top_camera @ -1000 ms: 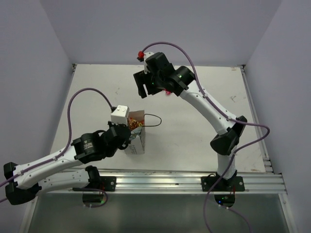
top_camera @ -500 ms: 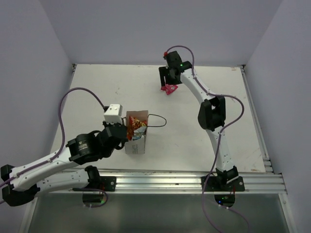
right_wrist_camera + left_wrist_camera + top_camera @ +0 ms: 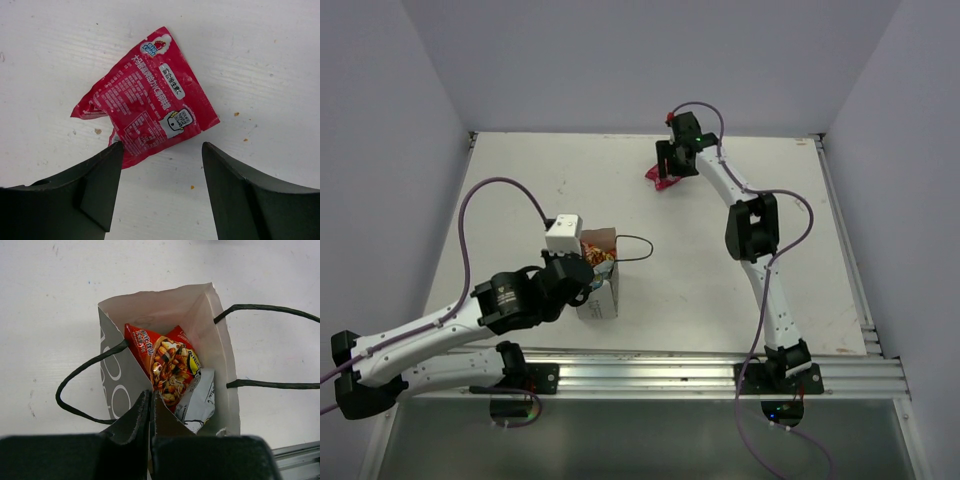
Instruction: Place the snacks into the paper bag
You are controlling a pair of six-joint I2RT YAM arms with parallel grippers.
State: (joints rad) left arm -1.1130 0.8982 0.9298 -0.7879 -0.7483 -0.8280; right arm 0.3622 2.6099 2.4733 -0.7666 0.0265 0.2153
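Observation:
The white paper bag [image 3: 602, 298] stands upright near the left arm, with its black loop handles spread. My left gripper [image 3: 151, 392] is shut on the bag's near wall [image 3: 120, 375] and holds the mouth open. It also shows in the top view [image 3: 582, 274]. Inside the bag lie the red-orange packet [image 3: 167, 362] and the pale blue-clear packet [image 3: 200, 400]. The small magenta packet [image 3: 150, 97] lies flat on the table at the far side [image 3: 658, 178]. My right gripper [image 3: 161, 146] hangs open and empty just above the packet's near edge [image 3: 670, 166].
A white camera block [image 3: 563, 236] sits on the left wrist beside the bag. One black bag handle [image 3: 636, 248] loops out to the right. Small crumbs dot the white table [image 3: 250, 75] near the magenta packet. The side walls stand close on left and right.
My right arm came down over the magenta packet. My left arm shifted slightly, still holding the bag.

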